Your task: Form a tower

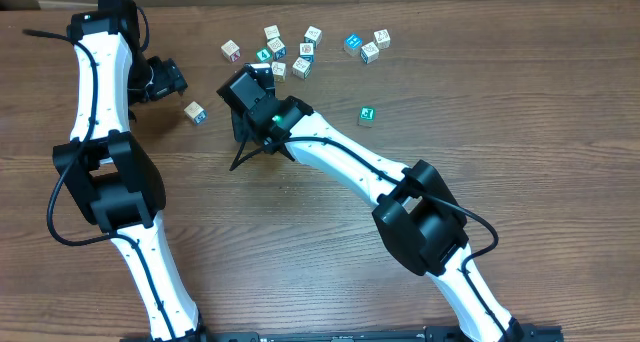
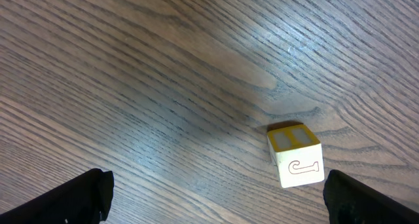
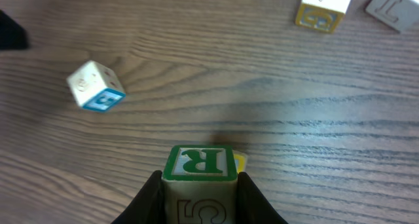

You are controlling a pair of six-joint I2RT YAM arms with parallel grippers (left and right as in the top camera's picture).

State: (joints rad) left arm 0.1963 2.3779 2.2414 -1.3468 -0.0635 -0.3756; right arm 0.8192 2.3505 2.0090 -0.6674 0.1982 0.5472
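Wood-grain bench (image 1: 330, 252) fills the views, with broad bare room along its near side and far right. Its far edge is met by a tan board.

The right arm (image 1: 350, 162) is stretched from the near right corner diagonally up to the middle. The left arm (image 1: 100, 132) is folded at the left, with its wrist turned in toward the centre.

The right claw (image 3: 200, 199) is closed narrowly on the R cube (image 3: 200, 164), with one finger pressed to each side. A green-framed "R" is read on the cube's upper face and an outlined "5" on the face below it. A yellow sliver is seen just behind the cube.

Where the tower stands cannot be told. The spot beneath the right claw is hidden from overhead, and only a yellow sliver is shown behind the gripped cube by the wrist camera.

The left claw (image 2: 219, 201) is spread wide above bare wood, with nothing held.

A scatter of loose cubes (image 1: 290, 52) is spread along the far middle, just beyond the right claw. A green-faced cube (image 1: 367, 114) is set apart to the right of that arm.

A lone cube (image 1: 194, 112) lies between the two claws. From the left wrist it is seen just inside the right finger, with a yellow-framed face and an outlined letter like a "J".

At the far right of the right wrist view, an "L" is read on a grey cube (image 3: 391, 6).
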